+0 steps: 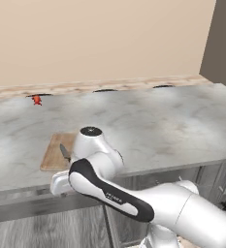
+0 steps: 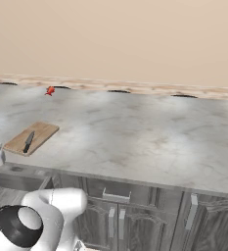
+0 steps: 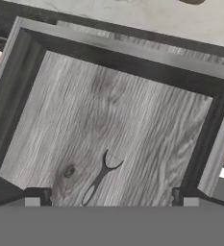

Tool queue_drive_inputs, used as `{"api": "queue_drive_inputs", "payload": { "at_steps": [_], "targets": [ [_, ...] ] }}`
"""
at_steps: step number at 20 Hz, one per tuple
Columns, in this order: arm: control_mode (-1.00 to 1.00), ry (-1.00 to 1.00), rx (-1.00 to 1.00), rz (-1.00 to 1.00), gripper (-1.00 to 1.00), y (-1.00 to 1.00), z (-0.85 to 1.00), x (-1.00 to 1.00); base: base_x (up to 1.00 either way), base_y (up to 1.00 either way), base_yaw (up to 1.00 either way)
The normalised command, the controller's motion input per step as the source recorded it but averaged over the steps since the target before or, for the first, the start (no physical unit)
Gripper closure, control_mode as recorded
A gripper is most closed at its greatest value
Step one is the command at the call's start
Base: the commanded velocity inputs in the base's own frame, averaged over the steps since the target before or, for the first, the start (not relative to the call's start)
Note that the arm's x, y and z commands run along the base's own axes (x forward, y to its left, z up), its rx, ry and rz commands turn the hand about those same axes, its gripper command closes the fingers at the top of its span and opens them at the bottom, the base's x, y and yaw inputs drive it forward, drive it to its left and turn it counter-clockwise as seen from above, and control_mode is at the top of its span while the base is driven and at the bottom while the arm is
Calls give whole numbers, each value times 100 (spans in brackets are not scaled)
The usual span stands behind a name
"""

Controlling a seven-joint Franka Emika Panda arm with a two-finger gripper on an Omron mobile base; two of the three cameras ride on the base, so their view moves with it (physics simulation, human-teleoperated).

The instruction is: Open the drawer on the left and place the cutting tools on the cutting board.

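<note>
Two fingertips (image 3: 36, 199) spread wide apart at the bottom edge of the hand view; hand (image 3: 108, 201) fully parted, pinching nothing.

1. Hand position: hangs over the open drawer (image 3: 84, 115), looking straight down into it. Sits low at the front edge of the counter (image 1: 158, 126), largely hidden behind the arm's own links in the left base view.

2. Drawer: pulled out, directly beneath the hand. Grey wood-grain floor framed by dark walls on all visible sides.

3. Peeler (image 3: 100, 177): lies flat on the drawer floor beneath the hand, roughly midway between the two fingertips and apart from both. Forked end points away from the hand camera; slim end points toward it.

4. Cutting board (image 1: 54, 154): lies flat on the counter, above and just beyond the hand, close to the counter's front edge.

5. Knife (image 2: 29, 141): rests on the cutting board, black handle toward the counter's front edge, blade toward the wall.

6. Small red object (image 1: 37, 100): far beyond the hand, at the back of the counter near the wall.
</note>
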Motion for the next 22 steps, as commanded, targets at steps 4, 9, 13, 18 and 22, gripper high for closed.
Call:
{"api": "queue_drive_inputs", "payload": {
  "at_steps": [4, 9, 13, 18, 22],
  "targets": [
    [-100, 10, 0, 0, -100, 9, -9, -51, 0, 0, 0],
    [-100, 19, 0, 0, -100, 7, -31, -7, 0, 0, 0],
    [-100, 19, -1, 0, -100, 4, -51, -3, 0, 0, 0],
    [-100, 4, -6, 0, -100, 24, -38, -49, 0, 0, 0],
    [-100, 0, -10, -1, -100, 28, -23, -74, 0, 0, 0]
  ]
}}
